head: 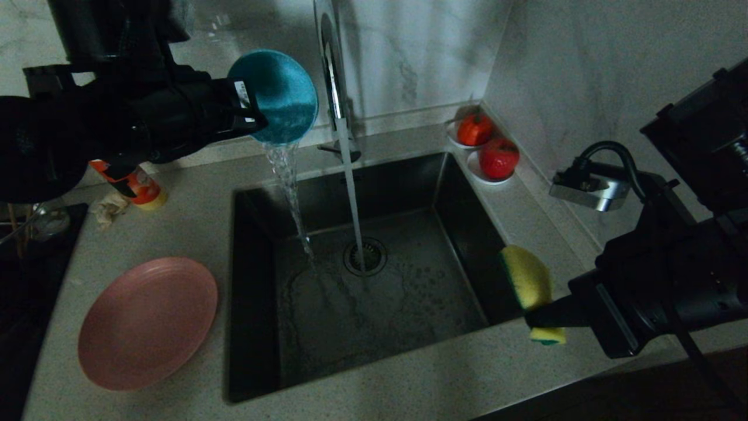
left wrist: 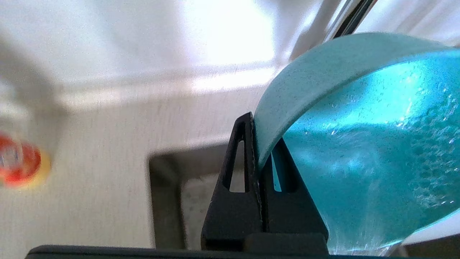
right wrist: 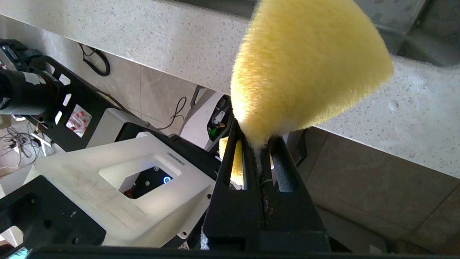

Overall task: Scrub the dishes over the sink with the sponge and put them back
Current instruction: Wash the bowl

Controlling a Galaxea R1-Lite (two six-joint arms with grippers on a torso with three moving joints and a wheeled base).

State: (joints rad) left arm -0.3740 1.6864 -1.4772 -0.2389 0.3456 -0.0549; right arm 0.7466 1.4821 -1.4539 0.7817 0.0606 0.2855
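My left gripper [head: 255, 118] is shut on the rim of the teal-blue bowl [head: 276, 93], high over the back left corner of the sink [head: 257, 304]. The bowl is tipped and water pours out of it into the basin. In the left wrist view the fingers [left wrist: 248, 151] pinch the bowl's wall [left wrist: 359, 144]. The pink plate [head: 146, 321] lies on the counter left of the sink. My right gripper [head: 534, 318] is shut on the yellow sponge [head: 527, 279] at the sink's right rim. In the right wrist view the sponge [right wrist: 309, 72] bulges out above my shut gripper [right wrist: 257, 144].
The faucet [head: 330, 70] runs a thin stream onto the drain strainer [head: 365, 256]. Two white saucers with red fruit [head: 474, 130] [head: 498, 158] stand in the back right corner by the wall. A red-orange bottle [head: 140, 190] and a crumpled cloth [head: 108, 209] sit at the back left.
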